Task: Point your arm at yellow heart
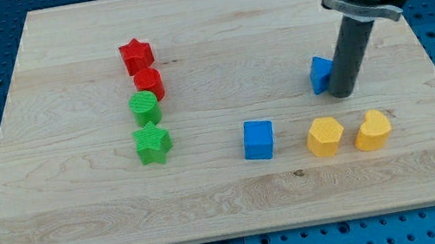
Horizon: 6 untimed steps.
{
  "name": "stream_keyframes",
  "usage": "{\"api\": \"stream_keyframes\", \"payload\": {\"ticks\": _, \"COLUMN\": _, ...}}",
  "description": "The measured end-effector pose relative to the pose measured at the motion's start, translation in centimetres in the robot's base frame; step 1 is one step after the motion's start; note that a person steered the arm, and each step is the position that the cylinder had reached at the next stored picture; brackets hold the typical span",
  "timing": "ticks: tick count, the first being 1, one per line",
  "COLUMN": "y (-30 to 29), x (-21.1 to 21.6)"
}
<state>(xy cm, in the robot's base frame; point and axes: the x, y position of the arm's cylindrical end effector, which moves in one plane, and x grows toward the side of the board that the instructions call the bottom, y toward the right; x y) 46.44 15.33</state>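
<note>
Standing on the wooden board toward its right edge, my tip is the lower end of a straight dark rod that comes down from the grey arm housing at the view's top right. The rod carries no pincer, so nothing opens, closes or grips here; the end simply rests at board height and holds nothing. Just to its left sits a blue block, partly hidden behind the rod, so its shape is hard to make out, and the two appear to be touching or nearly so.

The yellow heart lies near the board's right edge, in the lower half, below my tip and slightly to the view's right, with a clear strip of wood between them. Just beside it on the left is a yellow hexagon, close but apart from it. Further left along the same line sits a blue cube, roughly midway across the board.

Toward the left half, four blocks form a column running downward: a red star, a red cylinder touching it, a green cylinder, and a green star at the bottom.
</note>
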Motion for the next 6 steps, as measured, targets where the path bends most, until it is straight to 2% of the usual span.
{"api": "stream_keyframes", "payload": {"ticks": 2, "y": -2.9, "x": 1.3}}
{"api": "stream_keyframes", "payload": {"ticks": 5, "y": -18.3, "x": 1.6}}
{"api": "stream_keyframes", "payload": {"ticks": 6, "y": -21.4, "x": 2.0}}
